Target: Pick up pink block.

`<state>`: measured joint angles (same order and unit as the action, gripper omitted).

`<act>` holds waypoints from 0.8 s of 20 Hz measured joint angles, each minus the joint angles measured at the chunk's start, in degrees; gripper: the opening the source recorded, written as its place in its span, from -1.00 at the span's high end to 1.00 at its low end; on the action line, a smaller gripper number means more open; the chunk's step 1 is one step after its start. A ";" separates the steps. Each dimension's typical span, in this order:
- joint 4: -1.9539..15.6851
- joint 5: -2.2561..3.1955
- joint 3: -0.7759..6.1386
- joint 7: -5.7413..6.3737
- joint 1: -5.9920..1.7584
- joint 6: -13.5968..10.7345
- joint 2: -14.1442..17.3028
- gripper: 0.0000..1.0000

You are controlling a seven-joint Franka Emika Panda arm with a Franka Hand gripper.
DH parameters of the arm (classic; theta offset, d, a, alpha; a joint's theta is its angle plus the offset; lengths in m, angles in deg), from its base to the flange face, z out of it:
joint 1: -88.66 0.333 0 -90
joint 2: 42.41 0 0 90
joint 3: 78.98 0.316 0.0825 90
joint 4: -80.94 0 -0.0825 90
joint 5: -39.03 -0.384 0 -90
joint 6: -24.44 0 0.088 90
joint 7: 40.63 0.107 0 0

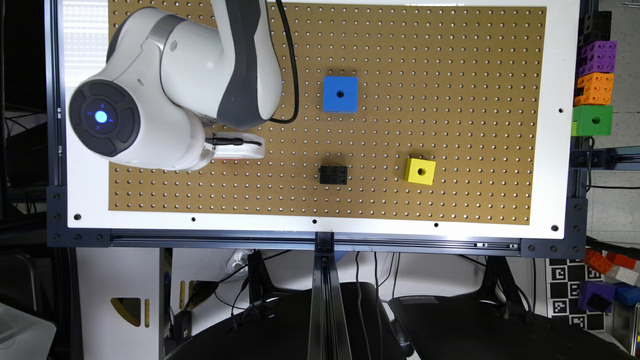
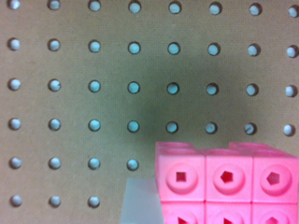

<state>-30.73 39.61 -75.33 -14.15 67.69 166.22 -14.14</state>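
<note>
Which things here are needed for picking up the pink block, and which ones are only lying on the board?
Belongs to the job:
- pink block, close under the wrist camera
- the arm's gripper

Just lying about:
- blue cube
- black studded brick
- yellow cube
- stacked blocks beyond the board's edge, at the exterior view's right

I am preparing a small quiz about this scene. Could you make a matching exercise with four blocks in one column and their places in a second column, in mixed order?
Things:
1. blue block
2. yellow block
3. black brick
4. green block

Places (exterior view):
A. off the pegboard, at the right edge below an orange block
B. on the pegboard, directly left of the yellow block
C. on the pegboard, farthest right of the three there
D. on the pegboard, above the black brick

Pairs: 1-D, 2-C, 3-B, 4-A
</note>
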 joint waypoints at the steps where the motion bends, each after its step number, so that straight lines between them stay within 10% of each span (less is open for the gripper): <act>1: -0.01 0.00 0.00 0.00 0.00 -1.20 -1.06 1.00; 16: -0.02 -0.01 0.00 0.03 0.02 -9.63 -10.04 1.00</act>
<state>-30.75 39.59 -75.33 -14.12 67.71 156.59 -24.19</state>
